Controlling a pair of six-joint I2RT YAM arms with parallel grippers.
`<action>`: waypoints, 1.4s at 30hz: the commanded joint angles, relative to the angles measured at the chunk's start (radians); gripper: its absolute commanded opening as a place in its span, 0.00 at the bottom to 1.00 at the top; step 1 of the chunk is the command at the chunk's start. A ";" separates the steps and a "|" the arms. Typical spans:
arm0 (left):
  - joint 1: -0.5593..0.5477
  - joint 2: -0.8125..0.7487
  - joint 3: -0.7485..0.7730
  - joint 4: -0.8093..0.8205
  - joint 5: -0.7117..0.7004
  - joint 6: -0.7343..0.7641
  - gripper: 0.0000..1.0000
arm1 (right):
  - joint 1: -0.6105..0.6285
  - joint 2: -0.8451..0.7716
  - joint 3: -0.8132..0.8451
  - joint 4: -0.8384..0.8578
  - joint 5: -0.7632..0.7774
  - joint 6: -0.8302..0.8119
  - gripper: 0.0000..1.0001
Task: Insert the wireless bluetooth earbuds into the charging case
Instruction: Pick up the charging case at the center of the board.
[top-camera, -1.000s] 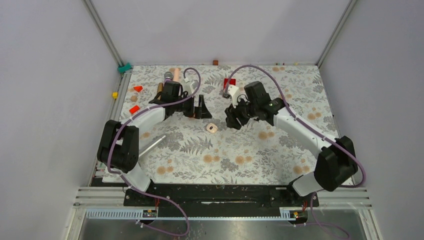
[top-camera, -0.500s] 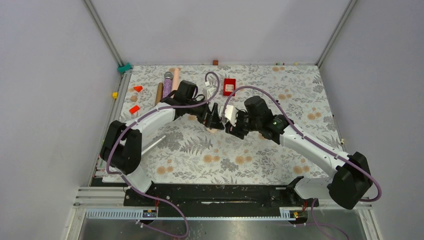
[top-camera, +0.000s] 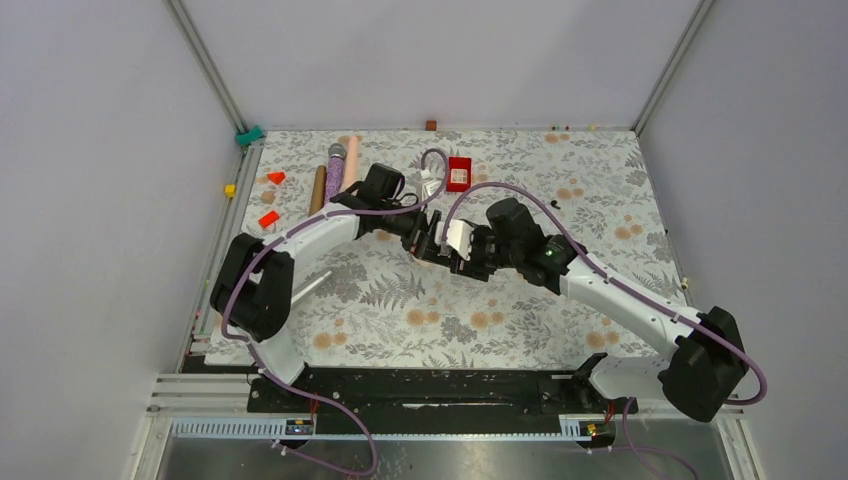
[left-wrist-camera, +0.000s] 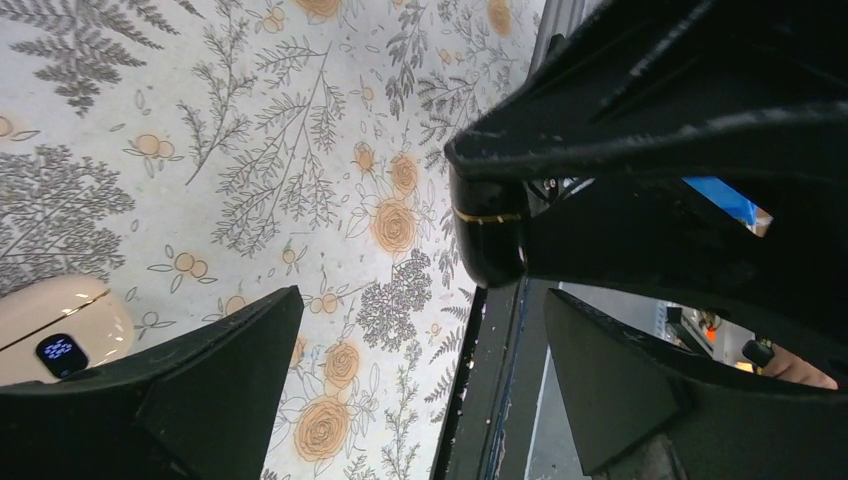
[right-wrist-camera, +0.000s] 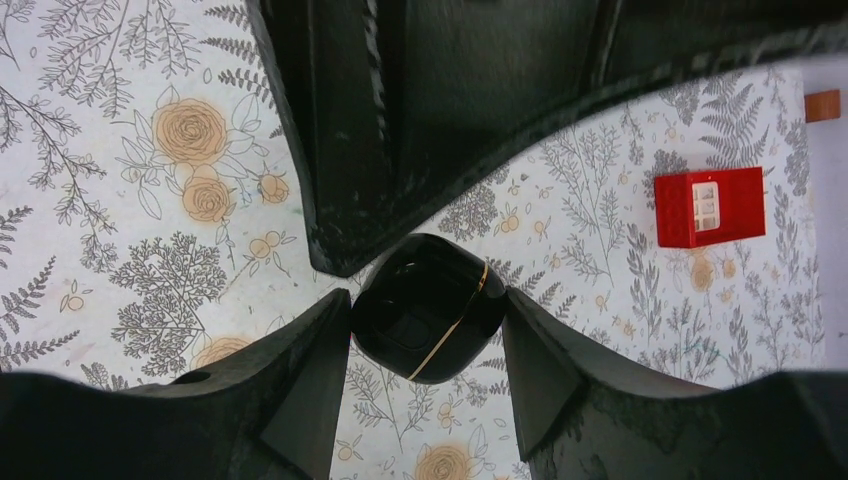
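My right gripper (right-wrist-camera: 428, 296) is shut on a black charging case (right-wrist-camera: 428, 308) with a thin gold seam, held off the table. In the left wrist view that black case (left-wrist-camera: 487, 225) hangs just beyond my open left gripper (left-wrist-camera: 420, 330), which has nothing between its fingers. A cream charging case (left-wrist-camera: 55, 330) with a small lit display lies on the cloth beside the left finger. Seen from above, the left gripper (top-camera: 432, 243) and right gripper (top-camera: 468, 255) meet tip to tip mid-table. The earbuds are out of view.
A red box (top-camera: 459, 173) sits behind the grippers. At the back left lie a purple microphone (top-camera: 335, 168), a pink cylinder (top-camera: 352, 150), a brown stick (top-camera: 319, 185) and two red blocks (top-camera: 275, 177). A metal rod (top-camera: 305, 290) lies near the left arm.
The left gripper moved across to the right one and they now meet over the cream case. The right gripper kept hold of the black case.
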 joint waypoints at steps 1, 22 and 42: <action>-0.014 0.043 0.050 0.036 0.071 -0.030 0.91 | 0.034 -0.027 -0.002 0.049 0.021 -0.024 0.59; -0.025 0.083 0.022 0.170 0.140 -0.151 0.44 | 0.081 0.030 -0.009 0.115 0.123 -0.011 0.60; -0.022 0.020 0.073 -0.011 0.153 0.034 0.22 | 0.048 -0.049 0.127 -0.071 0.086 0.137 1.00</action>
